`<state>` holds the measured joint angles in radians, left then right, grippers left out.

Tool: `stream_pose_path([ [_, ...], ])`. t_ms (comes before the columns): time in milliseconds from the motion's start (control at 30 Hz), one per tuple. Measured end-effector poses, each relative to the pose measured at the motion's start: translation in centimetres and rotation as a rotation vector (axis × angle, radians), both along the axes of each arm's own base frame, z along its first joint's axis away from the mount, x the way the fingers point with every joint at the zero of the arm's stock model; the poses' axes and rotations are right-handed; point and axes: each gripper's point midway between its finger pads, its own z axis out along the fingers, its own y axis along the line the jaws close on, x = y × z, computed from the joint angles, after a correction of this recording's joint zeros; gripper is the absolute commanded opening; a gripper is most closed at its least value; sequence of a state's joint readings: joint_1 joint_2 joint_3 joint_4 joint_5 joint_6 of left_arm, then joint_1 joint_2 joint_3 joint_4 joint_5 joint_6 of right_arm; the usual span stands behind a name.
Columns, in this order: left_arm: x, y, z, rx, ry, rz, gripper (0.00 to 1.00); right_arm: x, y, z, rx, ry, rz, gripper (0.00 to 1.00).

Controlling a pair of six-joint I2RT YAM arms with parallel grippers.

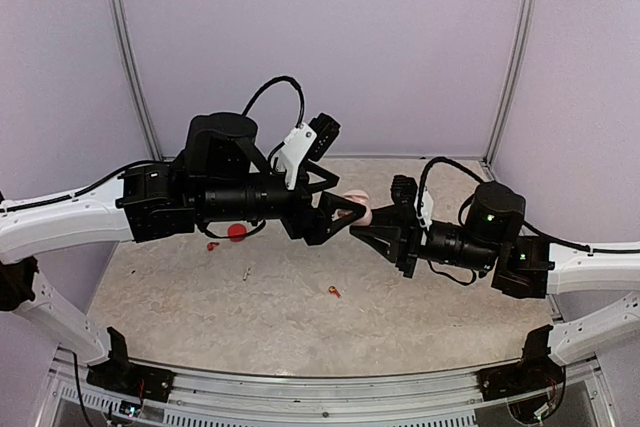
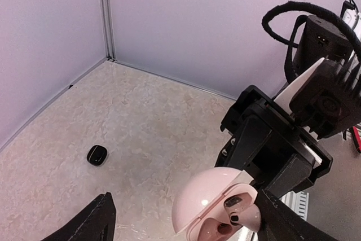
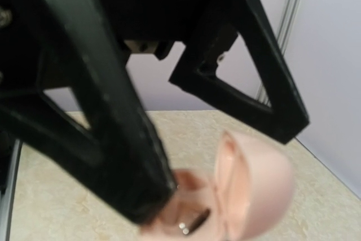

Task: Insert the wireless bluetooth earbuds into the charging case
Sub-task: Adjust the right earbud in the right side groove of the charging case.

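Observation:
The pink charging case [image 2: 204, 200] hangs open above the table, its lid [image 3: 256, 182] swung up. My right gripper [image 1: 373, 227] is shut on its base from the right. A pale earbud [image 2: 239, 209] with black patches sits in one socket; the other socket beside it looks empty. My left gripper [image 2: 183, 196] stands open astride the case, its fingers [image 3: 113, 139] wide apart, one close against the case's side. On the table lie a red-orange earbud [image 1: 212, 245], a pale one [image 1: 247, 273] and an orange one [image 1: 333, 292].
A round red case [image 1: 237, 232] lies under the left arm. A small glossy black piece [image 2: 96, 155] rests on the beige table [image 1: 430, 297] toward the back right corner. Lilac walls [image 1: 320, 37] close in the back and sides.

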<state>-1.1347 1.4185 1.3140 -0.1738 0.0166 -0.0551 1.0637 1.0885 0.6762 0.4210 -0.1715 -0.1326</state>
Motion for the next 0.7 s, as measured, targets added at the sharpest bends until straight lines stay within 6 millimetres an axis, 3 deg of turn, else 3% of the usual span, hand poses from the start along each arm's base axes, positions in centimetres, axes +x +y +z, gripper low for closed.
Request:
stream_pose_path([
  [700,1.06,-0.49,-0.74,-0.04,0.095,0.046,0.84,0.72,-0.13,-0.29,-0.007,0.004,-0.041,0.0],
])
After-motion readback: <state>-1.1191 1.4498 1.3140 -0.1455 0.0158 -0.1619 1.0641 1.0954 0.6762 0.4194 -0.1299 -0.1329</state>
